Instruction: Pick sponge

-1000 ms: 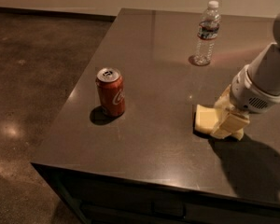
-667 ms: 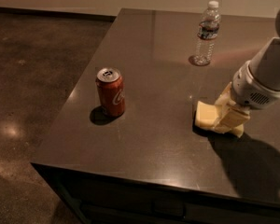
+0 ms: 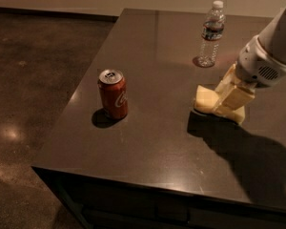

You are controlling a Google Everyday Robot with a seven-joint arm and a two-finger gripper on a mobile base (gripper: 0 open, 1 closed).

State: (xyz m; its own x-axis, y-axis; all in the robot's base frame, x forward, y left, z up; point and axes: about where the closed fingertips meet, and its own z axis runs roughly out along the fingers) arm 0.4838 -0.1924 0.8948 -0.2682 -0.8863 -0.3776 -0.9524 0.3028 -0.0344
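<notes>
Gripping sponge (image 3: 204, 99) | gripper (image 3: 227, 103) jaws closed on its middle | table (image 3: 152, 147), right side

The cream pincer (image 3: 229, 104) hangs low over the right side of the dark brown counter (image 3: 157, 147), at the pale yellow foam sponge (image 3: 205, 98). To its left, bare counter runs to the upright red soda can (image 3: 113, 94), well apart. The clear plastic water bottle (image 3: 210, 35) stands behind, near the arm.
</notes>
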